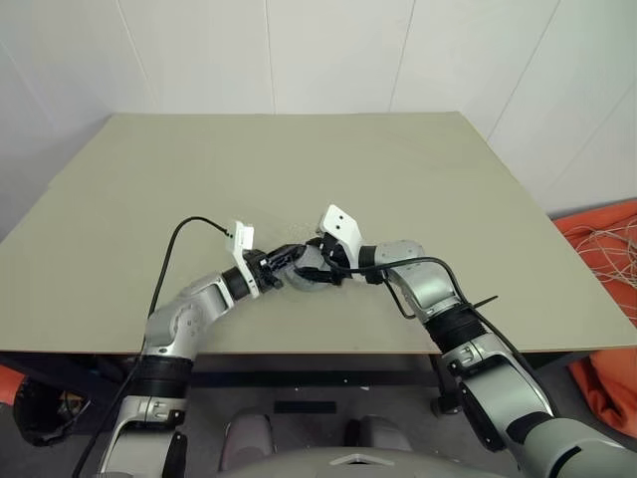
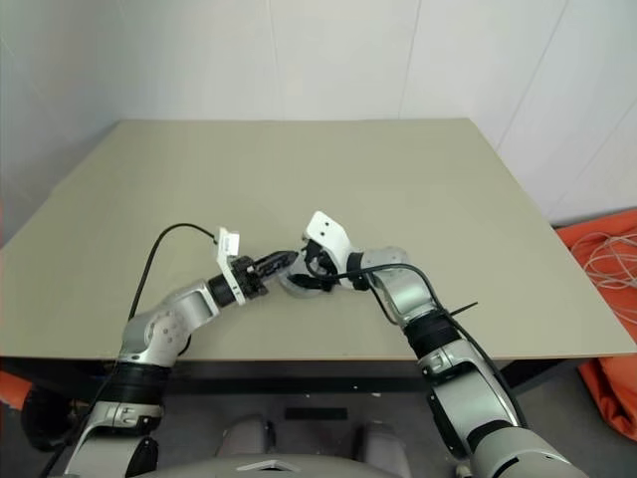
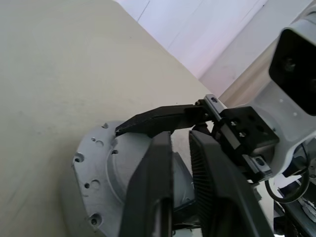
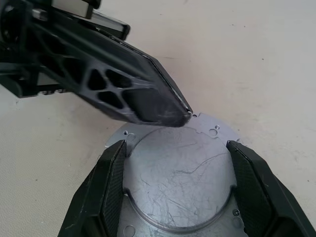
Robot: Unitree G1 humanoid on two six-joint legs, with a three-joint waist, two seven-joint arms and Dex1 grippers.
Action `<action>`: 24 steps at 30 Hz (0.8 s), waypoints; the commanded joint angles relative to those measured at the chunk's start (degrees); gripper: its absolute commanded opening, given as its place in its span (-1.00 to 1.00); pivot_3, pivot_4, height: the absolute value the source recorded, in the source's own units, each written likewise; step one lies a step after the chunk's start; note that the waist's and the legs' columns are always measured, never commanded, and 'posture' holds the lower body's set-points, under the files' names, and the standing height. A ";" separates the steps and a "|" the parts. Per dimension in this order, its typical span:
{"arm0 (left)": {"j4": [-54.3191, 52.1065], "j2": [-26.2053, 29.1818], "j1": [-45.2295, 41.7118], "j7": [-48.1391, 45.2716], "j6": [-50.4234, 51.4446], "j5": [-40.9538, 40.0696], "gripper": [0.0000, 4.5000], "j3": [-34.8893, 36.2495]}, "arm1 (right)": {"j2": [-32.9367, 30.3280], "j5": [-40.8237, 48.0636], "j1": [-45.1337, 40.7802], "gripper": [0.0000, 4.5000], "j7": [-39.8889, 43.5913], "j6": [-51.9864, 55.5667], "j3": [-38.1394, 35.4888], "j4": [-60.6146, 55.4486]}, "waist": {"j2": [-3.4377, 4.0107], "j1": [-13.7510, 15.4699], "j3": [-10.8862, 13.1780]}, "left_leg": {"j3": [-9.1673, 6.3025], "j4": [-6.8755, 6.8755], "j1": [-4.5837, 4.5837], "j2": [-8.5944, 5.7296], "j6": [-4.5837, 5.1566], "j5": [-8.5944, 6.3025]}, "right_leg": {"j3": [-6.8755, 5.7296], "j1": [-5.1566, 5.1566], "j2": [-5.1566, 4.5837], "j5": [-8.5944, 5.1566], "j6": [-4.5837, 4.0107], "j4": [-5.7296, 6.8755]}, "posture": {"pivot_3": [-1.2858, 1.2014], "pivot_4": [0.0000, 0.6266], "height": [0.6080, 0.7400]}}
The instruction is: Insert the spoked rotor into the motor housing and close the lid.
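- Looking at the lower middle of the head view, both arms meet over one spot near the front edge of the beige table (image 1: 299,159).
- Left of centre: the left gripper (image 1: 295,252) comes in from the lower left, roughly level. Its black fingers are pinched together with nothing between them. A black cable (image 1: 167,254) loops up off that arm.
- In the right wrist view, the tip of that closed left gripper sits right at the rim of the metal part. It looks like it's touching, but I can't say for sure.
- Dead centre: the motor housing (image 4: 177,177) lies on the table between the two grippers. What faces up is a flat, scratched silver round face with a flange and small holes around it. I can't tell from here whether that's the lid's back or the housing itself.
- Right of centre: the right gripper (image 4: 177,148) reaches in from the lower right, angled down. It's spread wide, with one finger on each side of the round silver part, gripping it.
- Far right edge: an orange sheet (image 1: 607,249) with pale cords on it lies on the floor.
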 commanded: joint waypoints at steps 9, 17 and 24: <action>10.06 4.08 -7.59 -6.74 1.05 3.68 -0.99 -1.19 | -0.14 -1.29 0.66 0.39 -1.26 1.46 0.42 -0.01 | 0.01 -0.11 0.00 | -0.01 0.00 0.00 0.00 -0.01 0.00 | -0.01 0.01 -0.01 0.07 -0.12 0.00 | 0.03 -1.00 1.00; 16.74 3.12 -12.63 -5.54 -0.20 7.31 -0.99 -0.49 | -0.02 -1.11 1.38 0.39 -1.45 2.10 0.51 -1.35 | 0.01 -0.36 0.01 | -0.01 -0.03 -0.01 -0.01 -0.01 0.01 | -0.01 0.00 -0.01 0.15 -0.25 -0.02 | 0.03 -1.00 1.00; 16.02 2.75 -12.42 -6.80 2.25 8.53 -0.99 -2.37 | 0.16 -1.09 1.60 0.39 -1.58 2.54 0.56 -1.94 | 0.01 -0.44 0.01 | 0.00 -0.13 -0.03 -0.02 -0.02 0.01 | -0.01 -0.03 -0.02 0.17 -0.34 -0.06 | 0.03 -1.00 1.00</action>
